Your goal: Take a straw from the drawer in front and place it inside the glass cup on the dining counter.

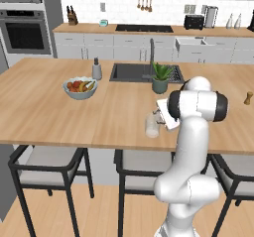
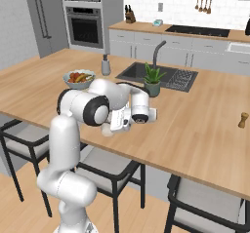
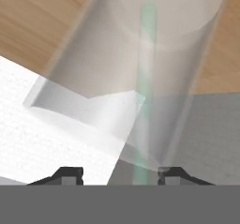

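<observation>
Your hand (image 3: 116,174) stands parted above the glass cup (image 3: 154,54), the green straw (image 3: 145,78) already inside; lift straight up so nothing tips it.

— Where are we?
— In a home kitchen: beyond the hand (image 3: 116,174) we see a wall oven (image 1: 25,32), a cooktop (image 1: 144,28) and hanging utensils (image 1: 144,2).
— What else tells us so?
— A wooden surface (image 1: 44,107) with a sink (image 1: 130,72), a fruit bowl (image 1: 80,88) and stools (image 1: 47,166).
</observation>
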You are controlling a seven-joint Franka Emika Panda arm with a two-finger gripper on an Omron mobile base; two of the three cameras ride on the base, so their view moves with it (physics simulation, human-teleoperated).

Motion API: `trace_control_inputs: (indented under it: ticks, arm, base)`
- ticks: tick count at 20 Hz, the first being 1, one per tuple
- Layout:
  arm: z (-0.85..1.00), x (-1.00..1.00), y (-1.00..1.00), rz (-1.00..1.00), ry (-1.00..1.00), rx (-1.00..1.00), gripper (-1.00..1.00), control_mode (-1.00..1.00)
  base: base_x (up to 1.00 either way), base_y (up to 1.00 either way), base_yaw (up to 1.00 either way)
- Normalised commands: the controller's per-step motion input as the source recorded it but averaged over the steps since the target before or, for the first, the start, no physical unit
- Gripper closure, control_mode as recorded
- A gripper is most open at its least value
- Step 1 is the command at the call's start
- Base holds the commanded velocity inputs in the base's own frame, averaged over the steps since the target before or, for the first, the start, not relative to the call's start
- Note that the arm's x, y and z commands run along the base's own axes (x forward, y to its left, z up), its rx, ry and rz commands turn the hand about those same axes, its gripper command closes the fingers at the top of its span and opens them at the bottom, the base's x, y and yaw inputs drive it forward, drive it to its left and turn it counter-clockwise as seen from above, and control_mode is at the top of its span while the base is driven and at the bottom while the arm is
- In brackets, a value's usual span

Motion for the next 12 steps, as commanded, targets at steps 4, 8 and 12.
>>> trace_control_inputs:
  ticks: [4, 8, 12]
  arm:
    - [0.0, 0.16, 0.0, 0.0, -0.04, 0.0, -1.0, -1.0]
    - [0.06, 0.12, 0.0, 0.0, -0.06, 0.03, -1.0, -1.0]
    - [0.73, 0.0, -0.2, 0.0, -0.08, 0.06, -1.0, -1.0]
  base:
    - [0.0, 0.0, 0.0]
    - [0.0, 0.0, 0.0]
    - [0.0, 0.0, 0.0]
